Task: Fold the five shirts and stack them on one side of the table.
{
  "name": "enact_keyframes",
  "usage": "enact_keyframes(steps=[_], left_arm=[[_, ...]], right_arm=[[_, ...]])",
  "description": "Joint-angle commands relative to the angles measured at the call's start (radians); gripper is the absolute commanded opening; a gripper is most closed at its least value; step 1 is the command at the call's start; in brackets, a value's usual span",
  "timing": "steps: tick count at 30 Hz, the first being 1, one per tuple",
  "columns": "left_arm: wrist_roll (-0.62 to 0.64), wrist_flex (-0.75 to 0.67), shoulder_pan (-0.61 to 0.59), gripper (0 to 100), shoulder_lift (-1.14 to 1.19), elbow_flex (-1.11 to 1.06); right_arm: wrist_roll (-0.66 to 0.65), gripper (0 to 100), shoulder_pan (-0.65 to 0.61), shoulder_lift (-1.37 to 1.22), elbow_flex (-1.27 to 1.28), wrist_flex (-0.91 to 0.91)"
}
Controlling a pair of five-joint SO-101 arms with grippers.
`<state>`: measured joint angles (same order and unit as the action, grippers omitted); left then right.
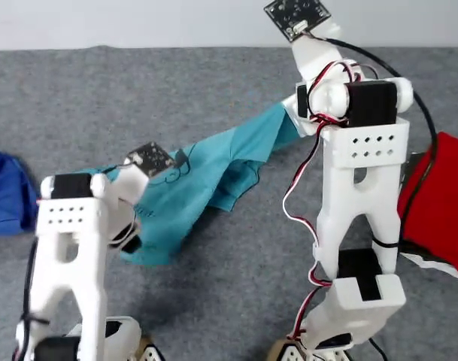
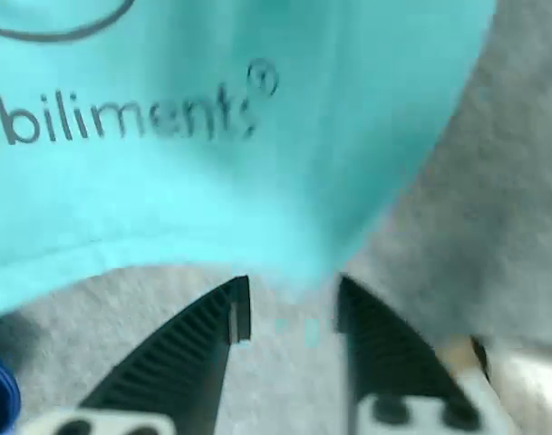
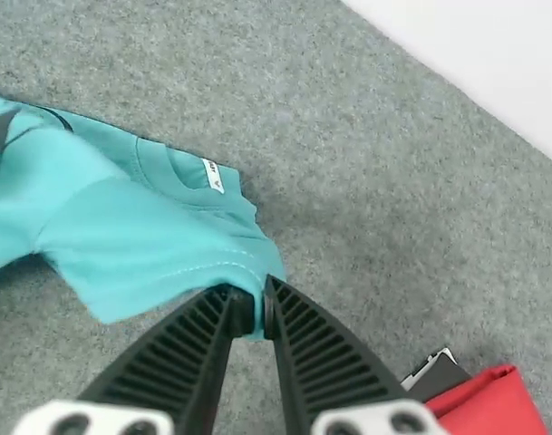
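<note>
A teal shirt (image 1: 206, 177) with dark print is stretched across the grey table between the two arms. My right gripper (image 3: 257, 304) is shut on a hem corner of the teal shirt (image 3: 140, 245) near its collar, at the far right end in the high view. My left gripper (image 2: 289, 304) stands open, its fingertips right at the edge of the teal shirt (image 2: 212, 181), at the cloth's near left end. A blue shirt (image 1: 4, 192) lies bunched at the table's left edge. A red shirt (image 1: 439, 199) lies at the right edge.
The table (image 1: 236, 278) is covered in grey felt-like cloth, bare in front between the arm bases and at the far left. A white wall runs along the back. A dark flat item (image 3: 434, 372) pokes out beside the red shirt (image 3: 484, 403).
</note>
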<state>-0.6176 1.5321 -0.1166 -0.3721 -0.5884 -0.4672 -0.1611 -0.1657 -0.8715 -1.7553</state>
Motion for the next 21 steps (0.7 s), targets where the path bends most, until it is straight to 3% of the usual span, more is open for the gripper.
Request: enact_keyframes(steps=[1,8,13,17,21], left_arm=[[0.034,-0.146,-0.005,21,0.114,0.027],[0.031,0.043,-0.014,17,0.226,0.236],[0.035,0.133,0.103,12,0.190,0.246],[0.092,0.140,0.224,12,0.192,0.245],[0.157,0.054,0.307,14,0.193,0.193]], right_arm=[[0.000,1.0,-0.008,-0.002,-0.049,-0.035],[0.000,1.0,-0.016,-0.010,-0.049,-0.035],[0.000,1.0,-0.016,-0.048,-0.049,-0.035],[0.000,1.0,-0.016,-0.081,-0.049,-0.035],[0.000,1.0,-0.030,-0.087,-0.049,-0.035]])
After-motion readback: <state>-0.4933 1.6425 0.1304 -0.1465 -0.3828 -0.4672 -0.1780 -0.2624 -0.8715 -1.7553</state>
